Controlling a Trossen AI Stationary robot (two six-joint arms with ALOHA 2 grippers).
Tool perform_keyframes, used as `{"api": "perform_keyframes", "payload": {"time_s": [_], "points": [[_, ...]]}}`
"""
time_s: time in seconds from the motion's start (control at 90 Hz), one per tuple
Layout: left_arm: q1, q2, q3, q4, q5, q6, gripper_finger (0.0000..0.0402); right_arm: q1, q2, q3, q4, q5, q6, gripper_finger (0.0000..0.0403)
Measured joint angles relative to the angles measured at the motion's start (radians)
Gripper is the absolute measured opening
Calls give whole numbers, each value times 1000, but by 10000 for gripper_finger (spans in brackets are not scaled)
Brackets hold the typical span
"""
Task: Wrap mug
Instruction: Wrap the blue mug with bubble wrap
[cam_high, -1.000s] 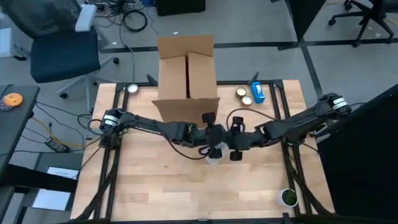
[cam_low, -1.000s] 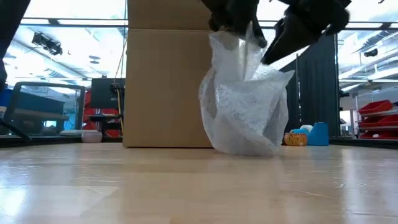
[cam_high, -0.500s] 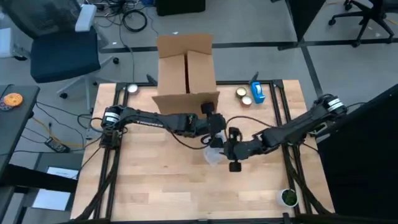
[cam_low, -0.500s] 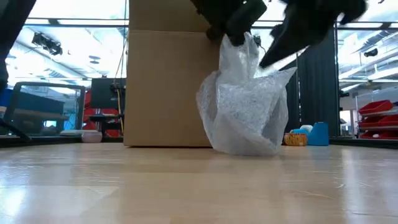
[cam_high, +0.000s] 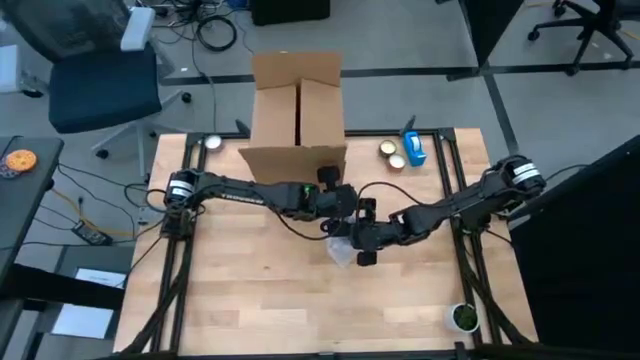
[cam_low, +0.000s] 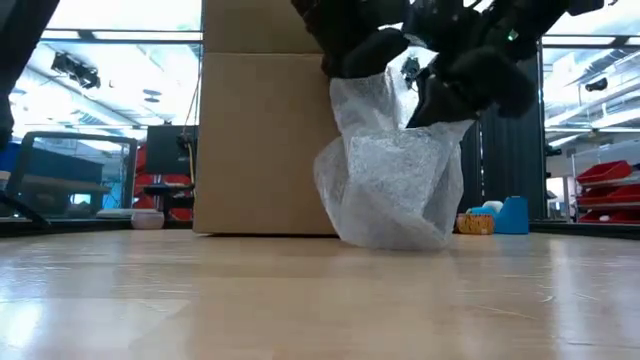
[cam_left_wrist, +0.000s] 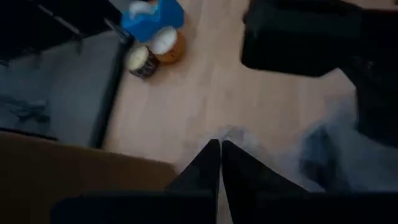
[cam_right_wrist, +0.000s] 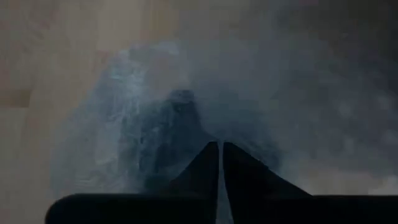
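Mug sits hidden inside bubble wrap (cam_low: 392, 185) at table centre. Left gripper (cam_high: 335, 205) at 12 o'clock and right gripper (cam_high: 362, 240) at 3 o'clock both look pressed together, probably pinching the wrap's top. Gathering step; next, fold edges down.

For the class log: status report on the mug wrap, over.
Left gripper shut, right gripper shut, both over the bubble wrap bundle. Bundle upright on table. Cardboard box close behind.

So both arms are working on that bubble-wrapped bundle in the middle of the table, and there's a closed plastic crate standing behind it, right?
Not a plastic crate: the high view shows an open cardboard box behind the bubble-wrapped bundle. Both the left tool and right tool are at the bundle.
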Motion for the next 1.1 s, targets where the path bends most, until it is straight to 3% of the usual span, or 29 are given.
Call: {"api": "perform_keyframes", "payload": {"time_s": [0.189,0.422,0.556,0.789,0.967,1.1], "points": [[-12,-5,7,-16,113,-15,0,52,-82,-3,-26,19,21,0],[-7,-6,7,-8,111,-13,0,101,-142,-3,-55,9,51,0],[-15,-12,5,8,130,-22,0,110,-141,-23,7,-67,55,0],[-51,-17,5,68,129,-53,0,15,-140,-160,187,-46,85,0],[-87,-26,5,110,127,-68,0,-64,-140,-255,428,-161,103,0],[-93,-30,4,117,116,-67,0,-118,-140,-271,472,-182,172,0]]}}
